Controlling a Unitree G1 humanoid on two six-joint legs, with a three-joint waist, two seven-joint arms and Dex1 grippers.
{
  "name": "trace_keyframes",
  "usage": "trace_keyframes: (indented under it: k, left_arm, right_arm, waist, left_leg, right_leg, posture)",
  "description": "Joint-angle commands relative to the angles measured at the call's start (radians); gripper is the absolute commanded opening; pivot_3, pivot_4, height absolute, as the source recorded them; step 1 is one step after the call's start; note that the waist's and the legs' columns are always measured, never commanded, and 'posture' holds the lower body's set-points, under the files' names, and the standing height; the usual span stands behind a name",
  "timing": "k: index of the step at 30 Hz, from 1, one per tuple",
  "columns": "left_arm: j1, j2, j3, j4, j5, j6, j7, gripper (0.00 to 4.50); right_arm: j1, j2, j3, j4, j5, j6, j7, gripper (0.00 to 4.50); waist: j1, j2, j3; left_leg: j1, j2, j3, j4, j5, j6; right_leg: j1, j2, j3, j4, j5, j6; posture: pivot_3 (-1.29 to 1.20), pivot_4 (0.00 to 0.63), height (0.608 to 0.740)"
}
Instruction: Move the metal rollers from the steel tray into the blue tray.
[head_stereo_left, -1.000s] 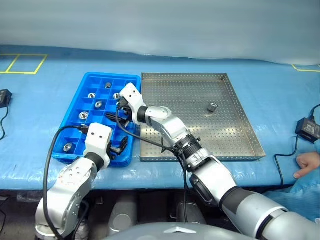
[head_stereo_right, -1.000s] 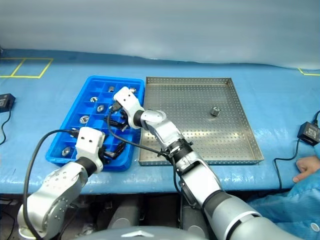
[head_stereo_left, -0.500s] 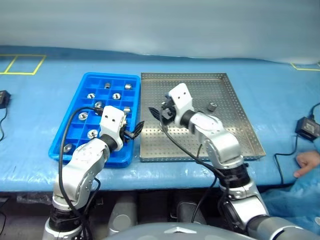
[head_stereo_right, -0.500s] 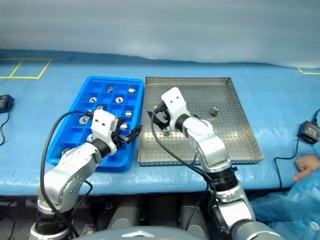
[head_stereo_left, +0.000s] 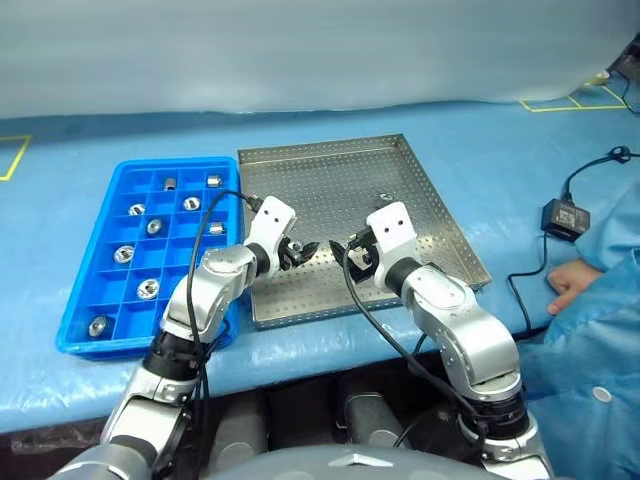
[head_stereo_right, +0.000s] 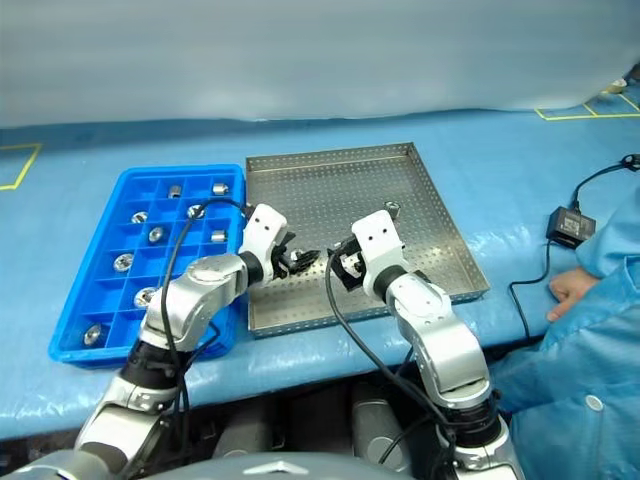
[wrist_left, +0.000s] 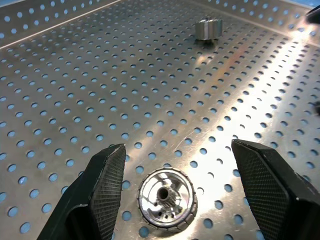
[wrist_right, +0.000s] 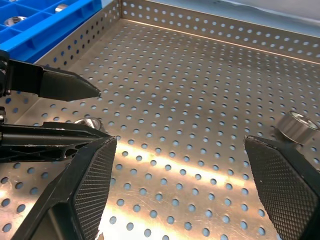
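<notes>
Roller on the steel tray sits between the left gripper's spread fingers, untouched

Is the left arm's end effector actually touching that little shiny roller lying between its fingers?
Apart. In the left wrist view, the roller lies on the steel tray between the open left end effector's fingers, with bare perforated floor on both sides.

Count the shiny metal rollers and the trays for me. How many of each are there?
Metal rollers: 11 (9 in the blue tray, 2 in the steel tray)
Trays: 2
Total: 13
</notes>
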Motion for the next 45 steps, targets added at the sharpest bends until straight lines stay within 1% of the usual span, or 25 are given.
trace_keyframes:
  k: [1, 8, 11, 14, 18, 20, 21, 25, 29, 34, 37, 41, 45]
  left_arm:
    - [-0.024, 0.001, -0.029, 0.021, 0.036, 0.010, -0.001, 3.69]
    - [-0.008, 0.009, -0.074, 0.049, 0.076, 0.058, -0.012, 3.69]
    - [0.000, 0.000, -0.058, 0.049, 0.078, 0.073, -0.001, 3.12]
    - [0.006, 0.004, -0.055, 0.040, 0.080, 0.076, -0.005, 2.18]
    - [0.015, 0.002, -0.039, 0.023, 0.071, 0.066, -0.011, 2.18]
    - [0.020, -0.006, -0.021, 0.012, 0.058, 0.062, -0.012, 1.81]
    - [0.021, -0.007, -0.015, 0.006, 0.054, 0.061, -0.013, 1.73]
    - [0.026, -0.019, 0.019, -0.047, 0.010, 0.050, -0.046, 1.73]
    - [0.030, -0.021, 0.067, -0.129, -0.049, 0.063, -0.075, 1.73]
    - [0.065, 0.017, 0.132, -0.280, -0.090, 0.118, -0.061, 1.73]
    - [0.115, 0.050, 0.193, -0.379, -0.082, 0.158, -0.011, 1.73]
    - [0.198, 0.085, 0.285, -0.476, -0.036, 0.220, 0.095, 1.73]
    - [0.246, 0.062, 0.384, -0.516, -0.014, 0.273, 0.190, 1.73]
  right_arm:
    - [0.001, 0.001, -0.018, -0.051, -0.009, -0.004, -0.025, 4.29]
    - [-0.001, 0.013, -0.008, -0.046, 0.000, -0.018, -0.041, 4.29]
    - [-0.003, 0.017, -0.005, -0.037, 0.002, -0.022, -0.042, 4.34]
    - [-0.005, 0.020, -0.002, -0.028, 0.009, -0.019, -0.037, 4.34]
    - [-0.002, 0.028, -0.001, -0.010, 0.026, -0.012, -0.024, 4.34]
    - [0.004, 0.028, 0.001, 0.005, 0.034, -0.008, -0.015, 4.34]
    - [0.007, 0.028, 0.000, 0.012, 0.043, -0.003, -0.007, 4.34]
    - [0.024, 0.001, -0.002, 0.041, 0.096, 0.013, 0.063, 4.34]
    - [0.044, -0.027, -0.032, 0.036, 0.201, 0.003, 0.175, 4.34]
    - [0.038, -0.068, -0.055, 0.024, 0.279, -0.032, 0.260, 4.34]
    - [0.025, -0.085, -0.056, 0.042, 0.287, -0.045, 0.269, 4.34]
    - [0.003, -0.098, -0.042, 0.076, 0.286, -0.058, 0.274, 4.34]
    - [-0.016, -0.098, -0.029, 0.101, 0.286, -0.061, 0.274, 4.34]
  waist:
    - [-0.008, 0.000, 0.000]
    - [-0.032, 0.000, 0.000]
    - [-0.034, 0.000, -0.001]
    - [-0.034, 0.000, -0.001]
    - [-0.032, 0.000, -0.001]
    - [-0.031, 0.000, -0.001]
    - [-0.031, 0.000, -0.001]
    - [-0.029, 0.000, -0.001]
    - [-0.026, 0.000, -0.001]
    - [-0.026, 0.000, -0.001]
    - [-0.023, 0.000, -0.001]
    - [-0.003, 0.000, -0.001]
    - [0.031, -0.001, -0.001]
  left_leg:
    - [0.000, 0.000, 0.000, 0.000, 0.000, 0.000]
    - [0.001, 0.000, -0.001, 0.000, 0.000, 0.000]
    - [0.001, 0.000, -0.001, 0.000, 0.000, 0.000]
    - [0.002, 0.000, -0.001, 0.000, 0.000, 0.000]
    - [0.002, 0.000, -0.001, 0.000, 0.000, 0.000]
    - [0.002, 0.000, -0.001, 0.000, 0.000, 0.000]
    - [0.002, 0.000, -0.001, 0.000, 0.000, 0.000]
    - [0.001, 0.000, -0.001, 0.000, 0.000, 0.000]
    - [0.000, 0.000, -0.001, 0.000, 0.000, 0.000]
    - [0.001, 0.000, -0.001, 0.000, 0.000, 0.000]
    - [0.002, 0.001, -0.002, 0.000, 0.000, 0.000]
    - [0.002, 0.001, -0.002, 0.000, 0.000, 0.000]
    - [0.002, 0.001, -0.002, 0.001, 0.000, 0.000]
  right_leg:
    - [0.000, 0.000, 0.000, 0.000, 0.000, 0.000]
    - [0.000, 0.001, 0.000, 0.001, 0.000, 0.000]
    - [0.000, 0.000, 0.001, 0.001, 0.000, 0.000]
    - [0.001, 0.000, 0.001, 0.001, 0.000, 0.000]
    - [0.001, 0.000, 0.001, 0.001, 0.000, 0.000]
    - [0.001, 0.000, 0.001, 0.001, 0.000, 0.000]
    - [0.001, 0.000, 0.001, 0.001, 0.000, 0.000]
    - [0.001, 0.000, 0.001, 0.001, 0.000, 0.000]
    - [0.000, 0.000, 0.001, 0.001, 0.000, 0.000]
    - [0.001, 0.001, 0.001, 0.001, 0.000, 0.000]
    - [0.001, 0.001, 0.001, 0.001, 0.000, 0.000]
    - [0.001, 0.002, 0.001, 0.002, 0.000, 0.000]
    - [0.001, 0.002, 0.001, 0.002, 0.000, 0.000]
  posture:
    - [-0.21, 0.150, 0.740]
    - [-0.20, 0.150, 0.740]
    - [-0.19, 0.150, 0.740]
    - [-0.18, 0.150, 0.740]
    - [-0.17, 0.150, 0.740]
    - [-0.17, 0.150, 0.740]
    - [-0.17, 0.150, 0.740]
    - [-0.16, 0.150, 0.740]
    - [-0.15, 0.150, 0.740]
    - [-0.12, 0.150, 0.740]
    - [-0.07, 0.150, 0.740]
    - [-0.02, 0.150, 0.740]
    - [0.01, 0.150, 0.740]
